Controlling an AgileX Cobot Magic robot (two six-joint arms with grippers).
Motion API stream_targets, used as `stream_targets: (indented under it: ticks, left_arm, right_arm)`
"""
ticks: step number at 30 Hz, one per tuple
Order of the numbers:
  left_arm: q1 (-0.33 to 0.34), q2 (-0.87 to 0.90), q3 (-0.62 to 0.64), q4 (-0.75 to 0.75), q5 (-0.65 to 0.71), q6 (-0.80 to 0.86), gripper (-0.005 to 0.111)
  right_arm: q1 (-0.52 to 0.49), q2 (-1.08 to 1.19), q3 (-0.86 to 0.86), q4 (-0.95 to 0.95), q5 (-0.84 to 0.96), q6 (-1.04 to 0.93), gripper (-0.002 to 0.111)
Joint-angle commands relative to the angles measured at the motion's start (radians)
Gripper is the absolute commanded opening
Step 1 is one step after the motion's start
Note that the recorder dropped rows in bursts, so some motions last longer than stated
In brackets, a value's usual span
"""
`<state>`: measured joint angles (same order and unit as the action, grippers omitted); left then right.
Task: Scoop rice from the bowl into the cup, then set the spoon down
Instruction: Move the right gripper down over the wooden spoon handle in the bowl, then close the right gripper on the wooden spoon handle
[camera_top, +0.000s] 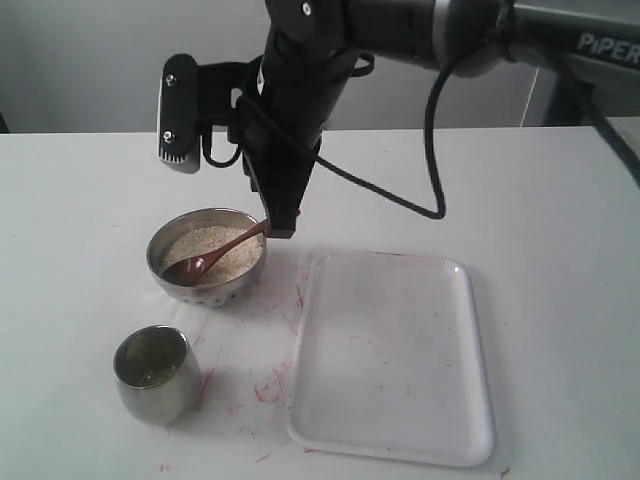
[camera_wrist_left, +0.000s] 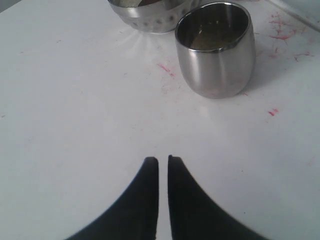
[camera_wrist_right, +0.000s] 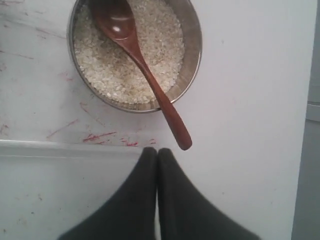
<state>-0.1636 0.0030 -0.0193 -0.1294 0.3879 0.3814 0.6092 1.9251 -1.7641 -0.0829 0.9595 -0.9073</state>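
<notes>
1. A white rectangular plastic tray (camera_top: 390, 360) with rounded corners is found nearest the exterior camera, lying flat on the white table (camera_top: 560, 200). Faint red smears are noted on the tray and on the table beside it.
2. A small handleless steel cup (camera_top: 152, 373) is recorded upright to the left of the tray and apart from it. A thin pale layer is seen at its bottom in the left wrist view (camera_wrist_left: 215, 50); whether this is rice cannot be told.
3. A round shiny steel bowl (camera_top: 205, 292) with a dimpled lower band is placed behind the cup, near the tray's far left corner. It is largely filled with fine off-white rice (camera_top: 200, 240).
4. A dark reddish-brown wooden spoon (camera_top: 222, 250) is found in the bowl. Its oval scoop is laid hollow side up on the rice and appears empty. Its slim handle is leaned on the bowl's rim (camera_wrist_right: 192, 50) and juts out over the table.
5. The right gripper (camera_top: 283, 232) is held above the table at the spoon's handle end. In the right wrist view its fingers (camera_wrist_right: 154, 150) are seen pressed together with nothing between them; the handle tip (camera_wrist_right: 142, 65) is just beside them, not gripped.
6. The left gripper (camera_wrist_left: 163, 159) is held over bare table, short of the cup. Its fingers are drawn together with only a thin slit left, and nothing is held.
</notes>
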Motion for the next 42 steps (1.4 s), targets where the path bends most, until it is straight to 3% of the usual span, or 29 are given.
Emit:
stream_targets:
  ticks: [1,7,24,27,28,31,42]
  left_arm:
    - [-0.005,-0.003,0.007,-0.011,0.025,0.000,0.014]
    - [-0.005,-0.003,0.007,-0.011,0.025,0.000,0.014]
    - [-0.005,-0.003,0.007,-0.011,0.025,0.000,0.014]
    - [-0.005,-0.003,0.007,-0.011,0.025,0.000,0.014]
    - [-0.005,-0.003,0.007,-0.011,0.025,0.000,0.014]
    - [-0.005,-0.003,0.007,-0.011,0.025,0.000,0.014]
    - [-0.005,-0.003,0.007,-0.011,0.025,0.000,0.014]
  right_arm:
    - [0.000,0.039,-0.009,-0.046,-0.008,-0.017,0.000]
    - [0.000,0.094,-0.009,-0.204,-0.036,-0.014,0.000]
    - [-0.057,0.188,-0.020,-0.183,-0.206,-0.005,0.001]
    - [-0.057,0.196,-0.020,-0.184,-0.210,-0.007,0.015]
    - [-0.057,0.198,-0.018,-0.187,-0.205,-0.018,0.027]
    - [-0.057,0.200,-0.018,-0.183,-0.205,-0.060,0.048]
    - [-0.052,0.248,-0.018,-0.181,-0.205,-0.077,0.051]
